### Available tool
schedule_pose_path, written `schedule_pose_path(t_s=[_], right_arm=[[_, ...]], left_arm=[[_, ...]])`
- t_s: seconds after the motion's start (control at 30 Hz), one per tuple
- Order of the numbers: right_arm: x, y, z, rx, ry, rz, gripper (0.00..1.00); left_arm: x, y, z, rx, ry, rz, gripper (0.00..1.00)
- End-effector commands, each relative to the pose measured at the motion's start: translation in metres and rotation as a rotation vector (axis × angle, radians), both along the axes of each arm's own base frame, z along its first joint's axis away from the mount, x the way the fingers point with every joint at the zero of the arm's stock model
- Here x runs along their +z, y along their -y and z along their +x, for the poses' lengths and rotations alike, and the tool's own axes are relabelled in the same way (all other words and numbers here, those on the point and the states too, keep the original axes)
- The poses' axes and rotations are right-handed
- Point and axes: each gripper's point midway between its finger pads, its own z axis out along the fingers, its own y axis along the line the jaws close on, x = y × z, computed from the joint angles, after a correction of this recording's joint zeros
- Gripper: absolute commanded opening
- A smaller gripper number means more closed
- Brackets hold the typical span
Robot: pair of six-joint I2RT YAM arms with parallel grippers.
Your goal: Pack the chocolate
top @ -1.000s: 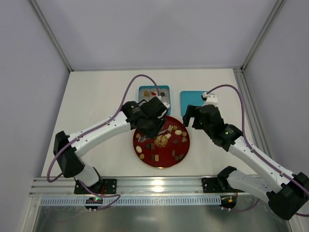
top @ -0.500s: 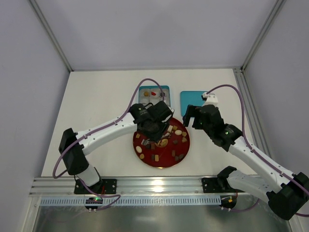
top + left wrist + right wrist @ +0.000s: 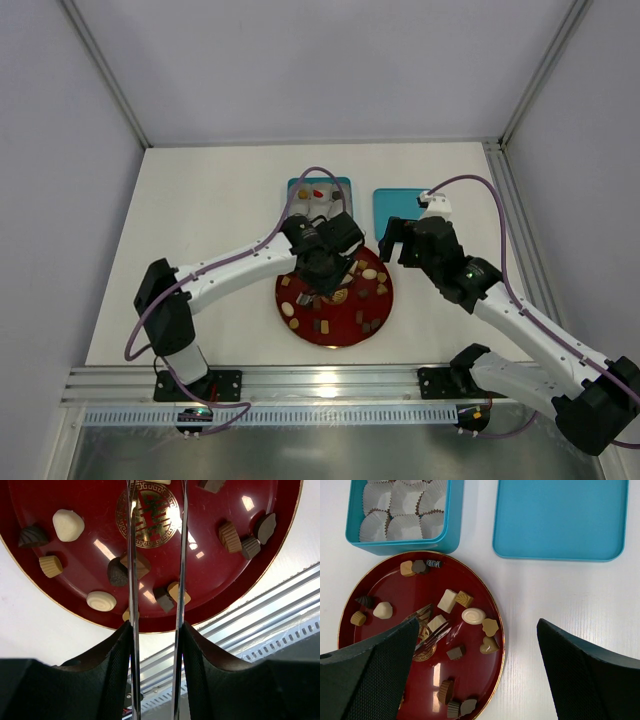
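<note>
Small brown, tan and cream chocolate (image 3: 448, 600) pieces lie scattered on a red plate (image 3: 496, 630). The left pincer (image 3: 157, 495) hangs over the plate's middle, thin fingers slightly apart, gripping nothing. The right pincer (image 3: 477, 625) hovers spread wide, near a blue box (image 3: 451, 530) on the desk (image 3: 560, 605).

- Glossy red plate (image 3: 210, 570) is throwing back glare.
- Pleated white paper cups (image 3: 405, 505) are lining the smooth teal box (image 3: 455, 515).
- The chocolate (image 3: 68, 525) is looking matt.
</note>
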Motion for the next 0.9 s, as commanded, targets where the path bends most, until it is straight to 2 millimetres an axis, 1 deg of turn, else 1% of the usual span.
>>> schedule_pose_path(t_s=[0.0,0.13,0.17,0.4,0.5,0.77,0.87], right_arm=[[0.017,0.000,0.005,-0.019,0.049,0.027,1.00],[0.017,0.000,0.005,-0.018,0.050,0.030,1.00],[0.017,0.001,0.005,-0.019,0.050,0.029,1.00],[0.016,-0.001,0.006,-0.017,0.047,0.037,1.00],[0.014,-0.001,0.005,-0.016,0.044,0.036,1.00],[0.013,0.000,0.004,-0.021,0.042,0.032,1.00],[0.016,0.000,0.004,-0.020,0.049,0.035,1.00]], left_arm=[[0.010,0.013,0.005,-0.023,0.032,-0.038,0.42],[0.011,0.013,0.004,-0.029,0.033,-0.032,0.41],[0.014,0.014,0.003,-0.032,0.036,-0.035,0.41],[0.020,0.010,0.003,-0.033,0.047,-0.024,0.41],[0.018,0.008,0.002,-0.037,0.045,-0.015,0.41],[0.013,0.012,0.003,-0.043,0.033,-0.011,0.40],[0.014,0.013,0.003,-0.044,0.035,-0.012,0.37]])
